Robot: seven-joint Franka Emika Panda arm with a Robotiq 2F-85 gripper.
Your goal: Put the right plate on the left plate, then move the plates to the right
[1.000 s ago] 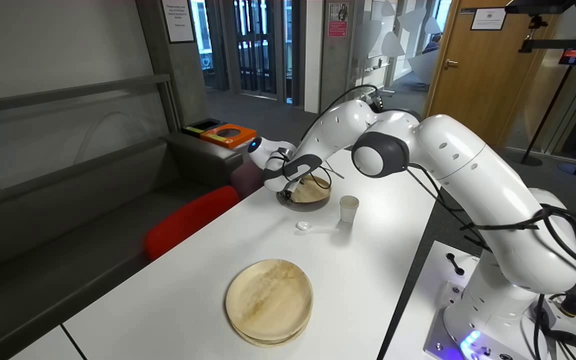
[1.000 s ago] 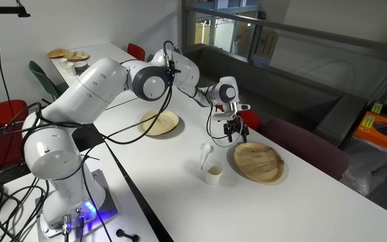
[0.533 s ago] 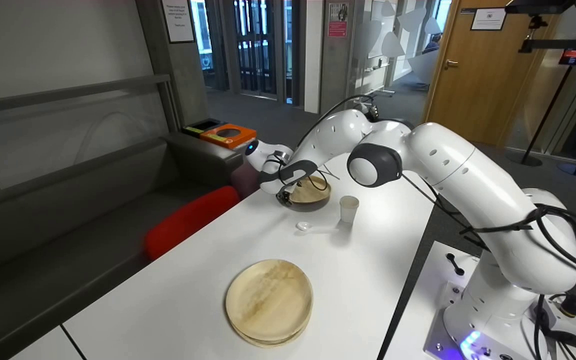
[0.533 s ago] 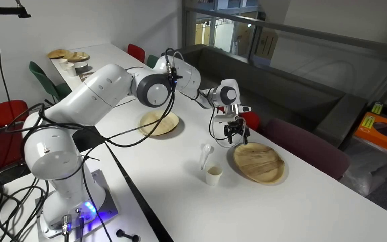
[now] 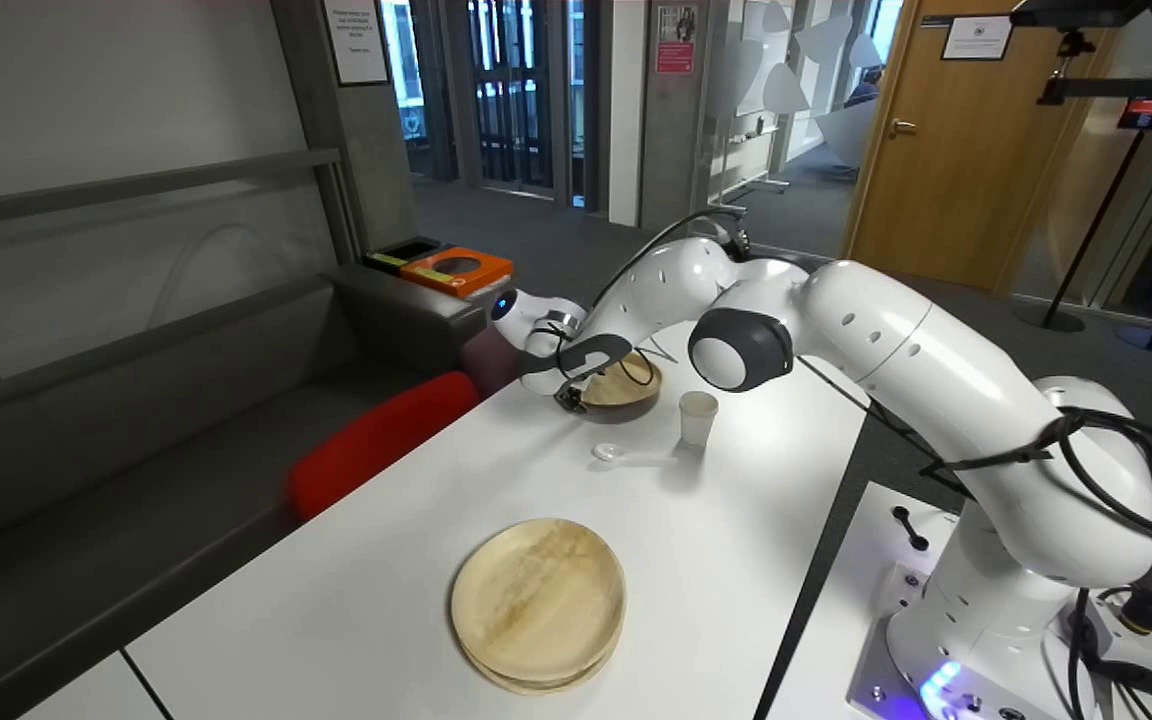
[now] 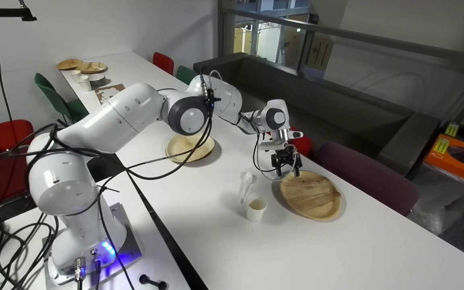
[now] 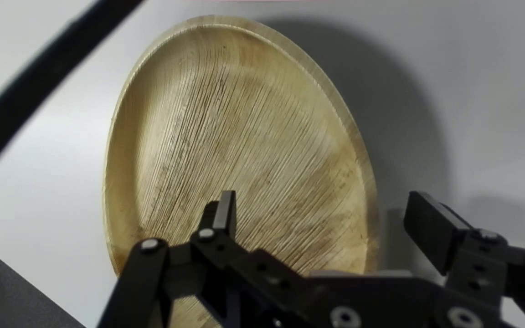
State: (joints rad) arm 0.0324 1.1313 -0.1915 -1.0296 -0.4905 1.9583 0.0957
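One wooden plate (image 7: 244, 155), probably light and stiff, wants pinching at its raised rim (image 7: 370, 200); the claw (image 7: 324, 200) stands spread, empty.

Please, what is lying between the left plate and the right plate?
In both exterior views, a white spoon lies between the left plate and the right plate, a white cup near its handle.
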